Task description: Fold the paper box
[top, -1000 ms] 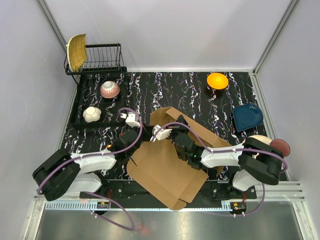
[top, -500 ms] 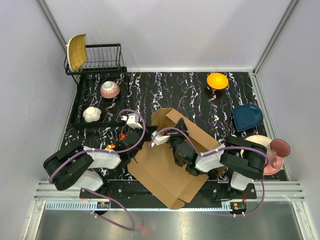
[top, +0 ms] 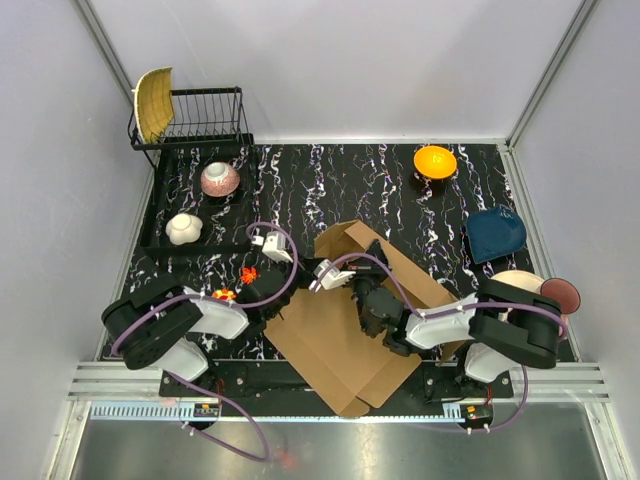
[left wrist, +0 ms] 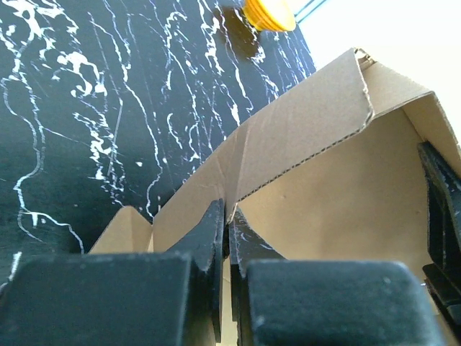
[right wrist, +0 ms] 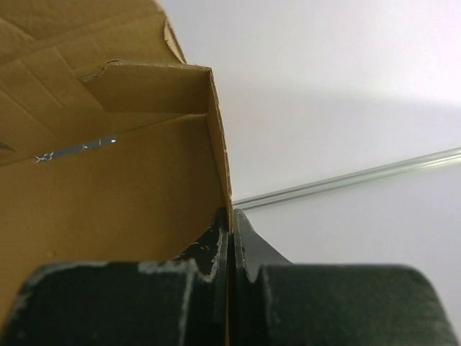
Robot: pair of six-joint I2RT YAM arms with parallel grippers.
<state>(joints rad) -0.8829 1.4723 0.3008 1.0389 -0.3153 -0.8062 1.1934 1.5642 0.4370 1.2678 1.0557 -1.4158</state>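
The paper box (top: 335, 345) is a brown cardboard sheet lying partly unfolded at the table's near middle, with its far walls raised (top: 345, 240). My left gripper (top: 288, 293) is at the box's left edge. In the left wrist view it (left wrist: 229, 220) is shut on a raised cardboard wall (left wrist: 302, 137). My right gripper (top: 362, 280) reaches over the box from the right. In the right wrist view it (right wrist: 232, 220) is shut on the edge of an upright panel of the box (right wrist: 108, 187).
An orange bowl (top: 435, 160) sits at the back right, also seen in the left wrist view (left wrist: 268, 13). A blue dish (top: 495, 233) and a pink plate with a maroon cup (top: 548, 295) lie at the right. At the back left stand a dish rack (top: 205, 115) and a black tray (top: 160, 240) holding a pink bowl (top: 220, 178).
Both arms have shifted to the right with the box in their grip. The box has slid and turned a little, and its far walls stand more upright.
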